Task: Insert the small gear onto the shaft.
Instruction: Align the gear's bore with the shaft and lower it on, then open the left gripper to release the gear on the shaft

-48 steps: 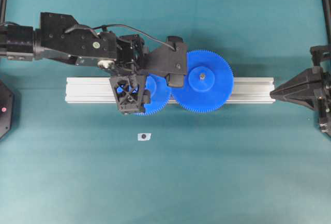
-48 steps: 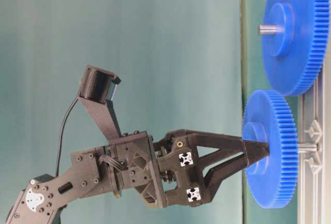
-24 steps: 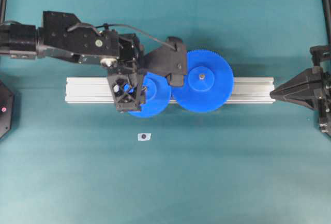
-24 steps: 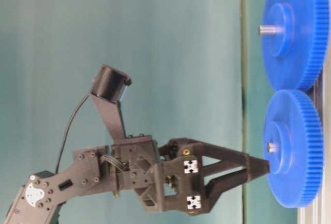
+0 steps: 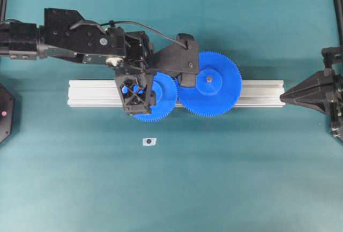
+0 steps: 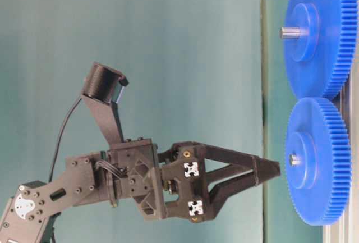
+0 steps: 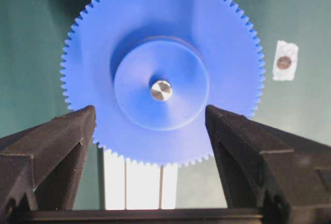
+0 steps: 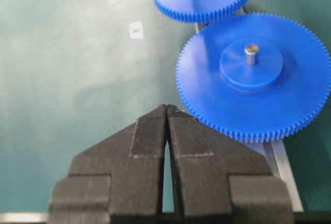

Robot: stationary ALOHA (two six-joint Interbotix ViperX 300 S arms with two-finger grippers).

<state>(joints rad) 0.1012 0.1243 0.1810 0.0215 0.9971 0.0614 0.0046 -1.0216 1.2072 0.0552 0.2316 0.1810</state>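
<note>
L hand [image 6: 268, 174]: spread wide, pinching nothing; fingers either side of the gear hub in wrist view, tips clear of it in the side view.
R hand [image 8: 166, 111]: pressed together, nothing in it, parked well off at the rail's far end.
Gear [image 7: 161, 71]: small one sits on the rail [image 5: 91, 93], hub up, flat as far as I can see.
Shaft [image 7: 161, 90]: silvery tip shows in the hub's centre hole, abt flush w/ the hub face. So gear looks on; I judge the insert done or nearly.
Big gear [image 5: 209, 84]: just beside, teeth touching or meshing w/ the small one; can't tell how deep from here.
Tag [image 5: 149, 141]: small white bit w/ dark dot on the counter [image 5: 225, 178], apart from the rail. Not in play.
Risk 1: gear not fully down. Can't see its underside seat, so it may ride high on the shaft; cause = teeth jamming against big gear's.
Risk 2: my fingers clip the teeth or hub if I pull away sideways, not straight off; could tilt or lift the gear.
Risk 3: wrist cam bracket hangs over the big gear in the top view; a low swing could knock it.
Next, my guess: back straight off, no sideways drift.
</note>
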